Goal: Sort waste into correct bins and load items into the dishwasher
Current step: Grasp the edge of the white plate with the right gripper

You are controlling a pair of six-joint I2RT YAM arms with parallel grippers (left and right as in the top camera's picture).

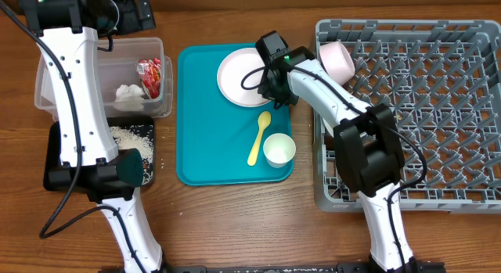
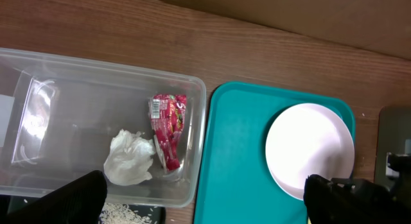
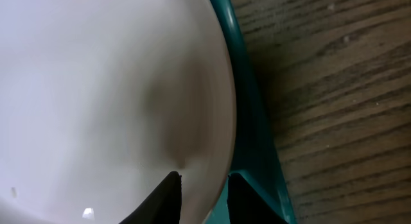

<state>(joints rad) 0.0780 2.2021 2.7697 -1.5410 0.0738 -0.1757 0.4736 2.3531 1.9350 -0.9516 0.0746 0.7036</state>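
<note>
The round pale plate (image 1: 243,76) lies on the teal tray (image 1: 203,148). My right gripper (image 1: 268,84) is at its right edge. In the right wrist view its fingers (image 3: 202,192) are closing on the plate's rim (image 3: 96,89), one finger over the plate and one outside it. The yellow spoon (image 1: 259,138) and small white cup (image 1: 279,149) are on the tray too. A pale bowl (image 1: 337,58) lies in the grey dish rack (image 1: 438,109). My left gripper (image 1: 129,19) is wide open and empty (image 2: 215,201) above the clear tub (image 2: 77,89), which holds the red wrapper (image 2: 168,129) and white napkin (image 2: 131,158).
The black tray (image 1: 55,159) with rice grains (image 1: 133,136) lies in front of the clear tub, partly under my left arm. My right arm crosses the rack's left edge. The wooden table shows between the tub and the teal tray.
</note>
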